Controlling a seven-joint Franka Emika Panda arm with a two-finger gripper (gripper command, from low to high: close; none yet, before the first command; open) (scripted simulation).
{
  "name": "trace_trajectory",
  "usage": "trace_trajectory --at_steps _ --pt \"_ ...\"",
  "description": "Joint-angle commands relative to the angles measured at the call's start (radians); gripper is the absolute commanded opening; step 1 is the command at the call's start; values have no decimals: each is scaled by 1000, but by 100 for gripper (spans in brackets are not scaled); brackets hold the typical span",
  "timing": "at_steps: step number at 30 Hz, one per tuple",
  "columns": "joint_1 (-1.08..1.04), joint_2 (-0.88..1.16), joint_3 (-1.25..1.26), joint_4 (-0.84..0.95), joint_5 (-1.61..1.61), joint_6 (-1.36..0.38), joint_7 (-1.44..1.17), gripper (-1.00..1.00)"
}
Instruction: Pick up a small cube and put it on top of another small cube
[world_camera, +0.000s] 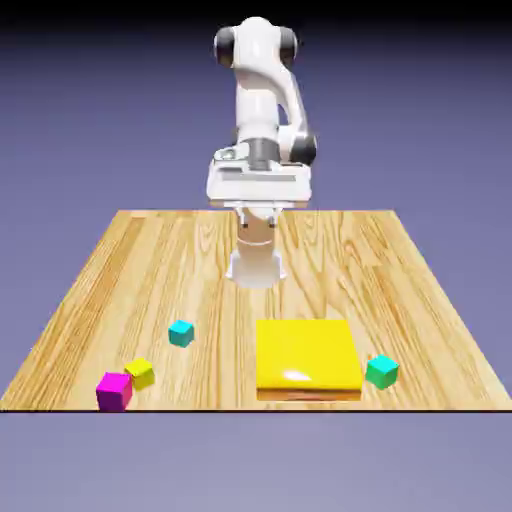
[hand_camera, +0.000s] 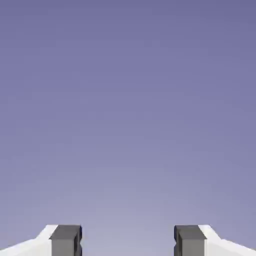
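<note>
Cyan-blue cube: sits on the wood counter, toward the exterior view's left and in the front half; nothing touches it.
Orientation: cube, so no long axis; it rests flat, turned slightly so a corner edge faces the camera.
Around it: a small yellow cube and a magenta cube lie nearer the front edge, on the exterior view's left; the two are just beside each other, corners close or touching, cannot tell which.
Big block: a flat yellow slab, far larger than the cubes, lies to the exterior view's right of the cyan-blue cube, well apart from it.
Sea-green cube: just beside the slab's right edge, near the front of the counter.
In the way: nothing stands between the arm and the cyan-blue cube; bare wood around it on all sides.
Arm: white, upright near the middle of the counter, hand hanging over the counter's back middle, well apart from every cube.
Gripper: jaws spread wide, nothing between them; in the hand view two grey fingertips show at the bottom edge with only blue-violet backdrop past them.
Gripper in exterior view: fingers hidden behind the hand's round end, cannot tell their gap there.
Writing or labels: none readable on any object.
</note>
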Motion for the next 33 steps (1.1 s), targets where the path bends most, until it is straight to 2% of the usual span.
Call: trace_trajectory --at_steps 1,23,25,31,32,33 --pt "16 36 -21 9 -36 -31 -15 0" --pt "375 834 -493 211 -823 -723 -349 0" --pt "381 847 -500 214 -836 -735 -354 0" --pt "314 1034 -525 236 -927 -556 -274 0" --pt "314 1035 -525 236 -927 -556 -274 -100" --pt "314 1035 -525 236 -927 -556 -274 -100"
